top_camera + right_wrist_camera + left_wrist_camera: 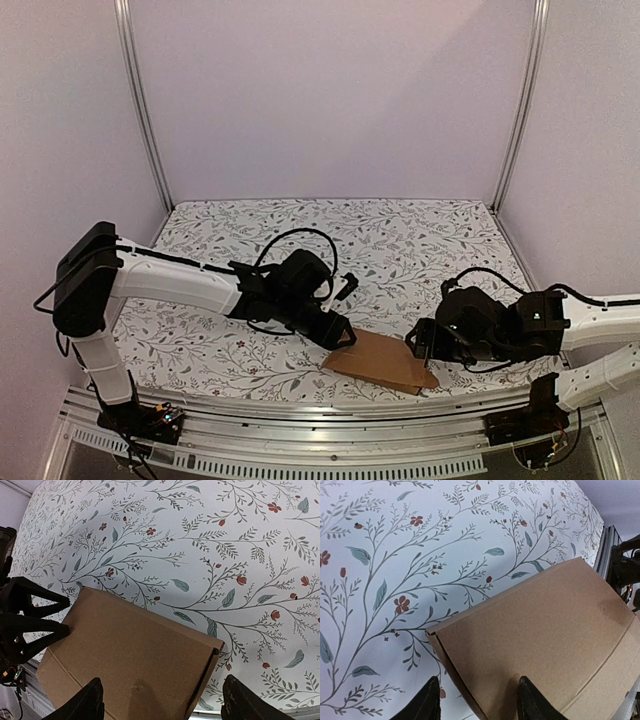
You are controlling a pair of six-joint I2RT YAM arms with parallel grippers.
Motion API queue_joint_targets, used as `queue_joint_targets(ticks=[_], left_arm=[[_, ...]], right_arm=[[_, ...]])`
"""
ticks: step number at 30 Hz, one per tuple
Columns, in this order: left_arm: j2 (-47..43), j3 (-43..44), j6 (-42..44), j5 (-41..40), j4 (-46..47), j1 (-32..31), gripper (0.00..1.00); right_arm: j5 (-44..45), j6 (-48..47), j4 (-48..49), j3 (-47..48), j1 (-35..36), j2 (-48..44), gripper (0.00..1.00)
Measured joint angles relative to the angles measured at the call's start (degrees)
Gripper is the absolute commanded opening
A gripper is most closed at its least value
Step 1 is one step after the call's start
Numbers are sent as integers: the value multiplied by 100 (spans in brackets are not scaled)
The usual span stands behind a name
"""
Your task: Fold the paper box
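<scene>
The paper box (pixel 378 361) is a flat brown carton lying on the floral cloth by the table's front edge. It also shows in the left wrist view (pixel 540 630) and the right wrist view (pixel 130 655). My left gripper (pixel 341 336) is at its left end, open, its fingers (pixel 428 701) straddling the far left corner, one over the cloth and one over the box top. My right gripper (pixel 421 349) is at its right end, open, its fingers (pixel 93 703) straddling the right corner. Neither grips the box. The left gripper's fingertips (pixel 60 630) meet the box's left edge in the right wrist view.
The floral cloth (pixel 400 240) covers the table. An aluminium rail (pixel 330 420) runs along the front edge, just below the box. Metal posts (pixel 142 100) and pale walls enclose the back and sides. Black cables loop over both arms.
</scene>
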Motion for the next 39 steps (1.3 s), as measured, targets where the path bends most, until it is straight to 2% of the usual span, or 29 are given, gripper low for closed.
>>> queue_joint_targets(ticks=[9, 15, 22, 27, 34, 39], left_arm=[[0, -9, -90, 50, 7, 2, 50], [-2, -22, -125, 50, 11, 2, 51], [-2, -107, -157, 50, 44, 2, 50], [-7, -133, -175, 26, 61, 7, 51], [-17, -310, -234, -52, 28, 24, 51], [-125, -424, -273, -127, 24, 37, 50]], right_arm=[[-796, 730, 833, -824, -382, -240, 79], [-1161, 868, 1309, -863, -444, -197, 75], [-1325, 933, 1429, -879, -455, -149, 72], [-1445, 994, 1624, -890, -516, 57, 67], [-1655, 997, 2031, -918, -678, 568, 55], [-1781, 872, 2197, -892, -841, 717, 53]])
